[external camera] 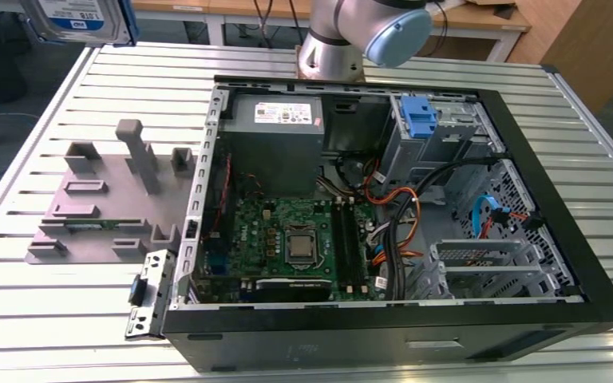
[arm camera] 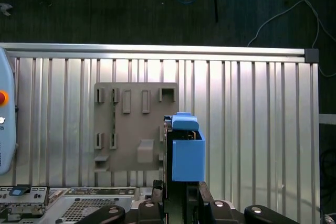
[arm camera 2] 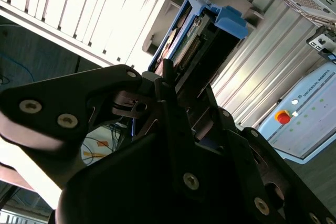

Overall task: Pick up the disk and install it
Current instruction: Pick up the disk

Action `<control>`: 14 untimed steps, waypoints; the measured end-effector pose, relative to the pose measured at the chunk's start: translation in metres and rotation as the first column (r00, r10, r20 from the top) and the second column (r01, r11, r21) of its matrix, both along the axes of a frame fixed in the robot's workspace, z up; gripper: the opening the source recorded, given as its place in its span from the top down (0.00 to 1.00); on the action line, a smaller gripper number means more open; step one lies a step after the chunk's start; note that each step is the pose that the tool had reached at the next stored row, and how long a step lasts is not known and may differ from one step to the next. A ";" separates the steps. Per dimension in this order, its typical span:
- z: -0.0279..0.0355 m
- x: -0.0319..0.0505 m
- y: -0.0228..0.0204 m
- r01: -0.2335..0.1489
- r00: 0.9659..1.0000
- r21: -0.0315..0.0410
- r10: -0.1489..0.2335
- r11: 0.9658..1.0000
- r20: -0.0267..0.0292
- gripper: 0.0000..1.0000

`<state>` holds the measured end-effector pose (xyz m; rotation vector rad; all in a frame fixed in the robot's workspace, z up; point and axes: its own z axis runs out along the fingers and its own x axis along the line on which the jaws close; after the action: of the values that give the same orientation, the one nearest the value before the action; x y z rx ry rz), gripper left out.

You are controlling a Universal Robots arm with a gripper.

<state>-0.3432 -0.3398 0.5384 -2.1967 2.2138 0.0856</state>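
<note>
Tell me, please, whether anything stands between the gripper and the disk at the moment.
Nothing visible does: in the second wrist view the gripper is shut on the disk, holding it above the ribbed table.

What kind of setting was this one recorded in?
Likely a robotics lab: an open computer case on a slatted metal table, a robot arm beside it, its gripper holding the disk.
</note>
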 end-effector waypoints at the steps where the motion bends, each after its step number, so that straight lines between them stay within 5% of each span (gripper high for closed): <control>1: 0.0000 0.0004 0.0000 0.000 1.000 0.000 0.000 1.000 0.000 0.65; 14: -0.0004 0.0055 0.0000 0.000 1.000 0.000 0.000 1.000 0.000 0.65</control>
<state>-0.3377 -0.3398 0.5380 -2.1967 2.2138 0.0856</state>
